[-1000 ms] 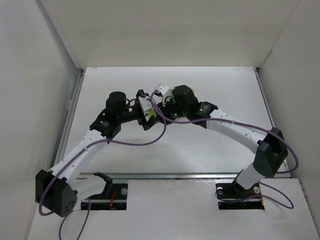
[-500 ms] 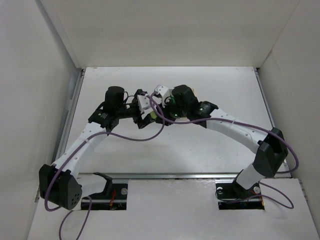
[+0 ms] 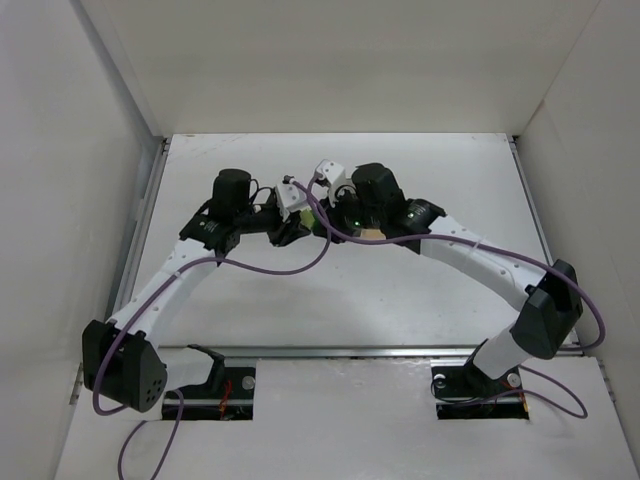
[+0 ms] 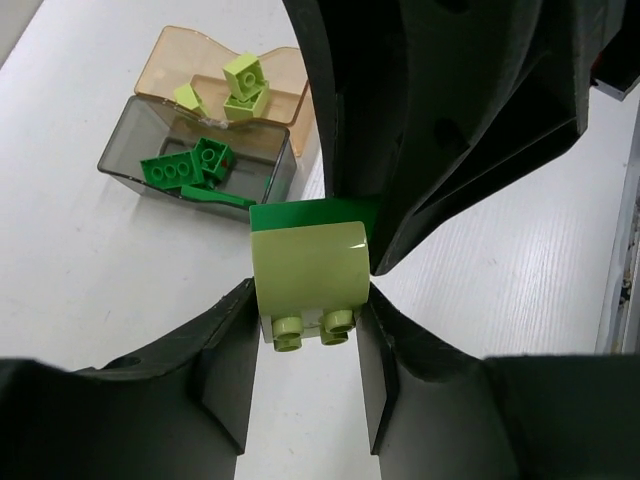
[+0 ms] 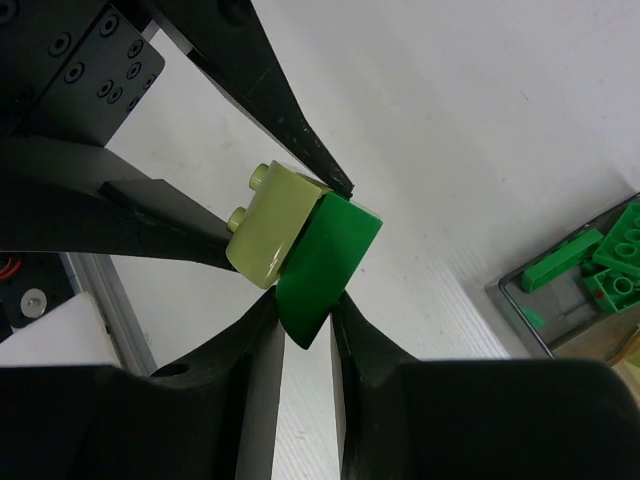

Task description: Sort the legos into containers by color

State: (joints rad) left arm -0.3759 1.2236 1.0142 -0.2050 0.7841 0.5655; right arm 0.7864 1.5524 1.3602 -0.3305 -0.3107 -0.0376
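Two legos stuck together hang above the table between both grippers. In the left wrist view, my left gripper [image 4: 308, 296] presses both sides of the pale yellow-green lego [image 4: 308, 265], with the dark green lego [image 4: 305, 213] behind it. The right gripper [image 5: 303, 306] is shut on that dark green lego [image 5: 330, 255], and the pale one [image 5: 270, 225] sticks out beyond it. The smoky grey container [image 4: 128, 152] holds dark green legos [image 4: 185, 168]. The adjoining pale orange container [image 4: 172, 52] holds pale legos [image 4: 240, 85]. From above, the grippers meet at mid-table [image 3: 308, 210].
The containers sit under the right arm in the top view, where only an orange corner [image 3: 372, 234] shows. Purple cables [image 3: 300, 262] loop below the wrists. White walls enclose the table [image 3: 400, 290] on three sides. The right wrist view shows a corner of the grey box [image 5: 520, 310].
The left gripper's fingers have closed in onto the pale lego. The left wrist sank slightly and the right one rose slightly, both still holding the joined pair.
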